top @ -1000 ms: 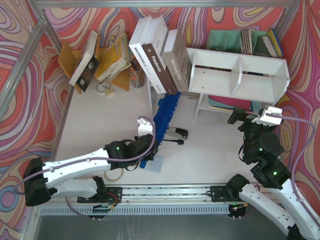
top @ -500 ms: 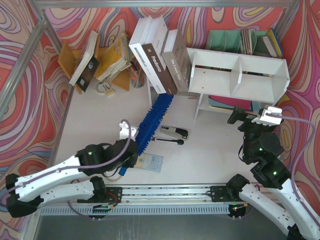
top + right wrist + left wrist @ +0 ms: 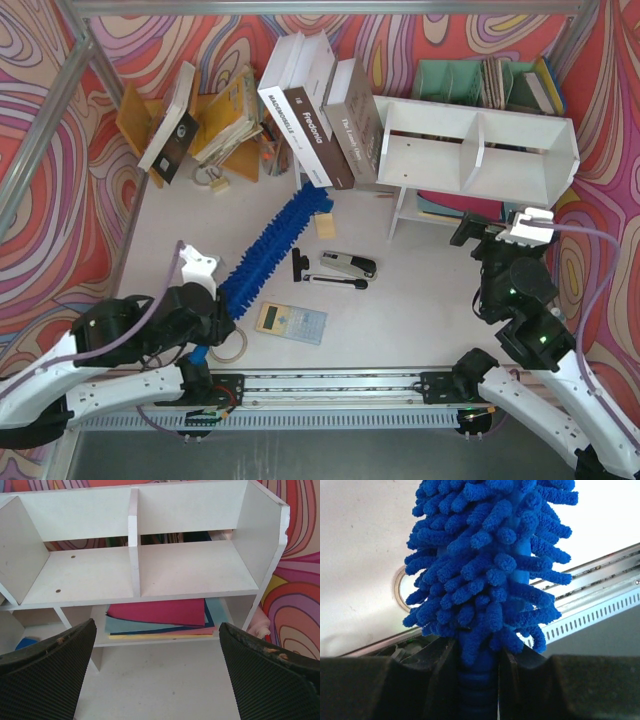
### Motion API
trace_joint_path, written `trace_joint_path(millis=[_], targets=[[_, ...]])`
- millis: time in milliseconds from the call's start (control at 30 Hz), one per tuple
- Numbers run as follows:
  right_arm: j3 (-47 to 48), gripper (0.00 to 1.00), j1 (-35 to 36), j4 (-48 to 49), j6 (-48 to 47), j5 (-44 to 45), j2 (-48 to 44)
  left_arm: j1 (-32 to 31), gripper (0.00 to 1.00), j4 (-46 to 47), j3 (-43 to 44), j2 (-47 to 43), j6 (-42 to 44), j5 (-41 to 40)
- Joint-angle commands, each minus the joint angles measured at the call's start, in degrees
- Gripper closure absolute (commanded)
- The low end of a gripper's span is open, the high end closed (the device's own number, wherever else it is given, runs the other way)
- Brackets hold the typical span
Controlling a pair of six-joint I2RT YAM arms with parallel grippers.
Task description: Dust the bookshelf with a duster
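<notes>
Duster (image 3: 272, 240) is pinched in the left hand (image 3: 214, 314), head slanting toward one o'clock; right hand (image 3: 483, 232) gapes wide facing the bookshelf (image 3: 480, 150).

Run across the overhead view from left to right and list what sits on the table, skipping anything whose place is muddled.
In order: tape roll → calculator → bookshelf. Left out: the duster and the stapler, which both overlap the calculator's span.
</notes>
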Motion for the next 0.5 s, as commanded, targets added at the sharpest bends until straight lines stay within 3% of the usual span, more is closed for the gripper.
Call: trace_joint_path(millis=[0, 233, 467], targets=[[-0.1, 0.01, 0.0, 2.7, -1.0, 1.3, 0.5, 0.1, 1.0, -10.0, 4.8, -2.7, -4.5, -1.7], [0.0, 0.01, 0.0, 2.6, -0.9, 1.3, 1.1, 0.1, 1.0, -20.9, 12.1, -5.9, -8.3, -6.5], [-0.1, 0.01, 0.0, 2.1, -0.6, 1.4, 0.2, 0.1, 1.0, -17.8, 16.0, -5.6, -4.0, -7.2]])
